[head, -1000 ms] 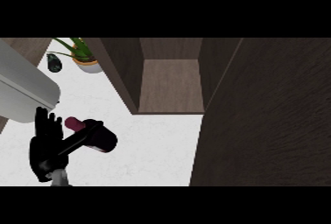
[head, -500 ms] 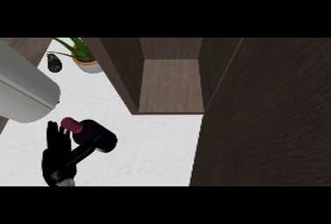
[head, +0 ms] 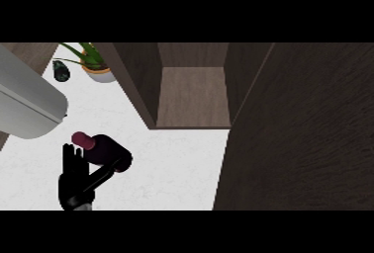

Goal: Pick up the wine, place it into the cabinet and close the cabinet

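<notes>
Down goes the left hand (head: 73, 185): it sits lower in view than 0.5 s back, nearer the bottom edge, while the wine (head: 108, 155) has barely shifted.

Starting at the far left, a grey bulk (head: 29, 99) slants in from the upper corner, rounded at its end. I can't tell what it joins to. Just right of it, up top, there's a small dark object (head: 61, 71) on the white counter (head: 168, 168), and beside that a potted plant (head: 99, 74) with green leaves.

Below them is the hand, rising from the bottom edge. Its fingers are straight and pointing up the view, and the thumb is spread wide to the right. Nothing is clamped. The fingers stand just left of the wine and the thumb's tip reaches the lower end of it.

The wine sits in that gap between fingers and thumb, a dark body with a maroon cap toward the upper left. Whether it stands or leans, I can't tell. It's on the counter, outside the cabinet, left of its opening and nearer the viewer.

Moving right, the cabinet (head: 194, 94) is open, 1 brown compartment showing between dark side walls. Furthest right, a broad dark wood panel (head: 300, 133) runs from the top down to the bottom edge and covers that whole side.
</notes>
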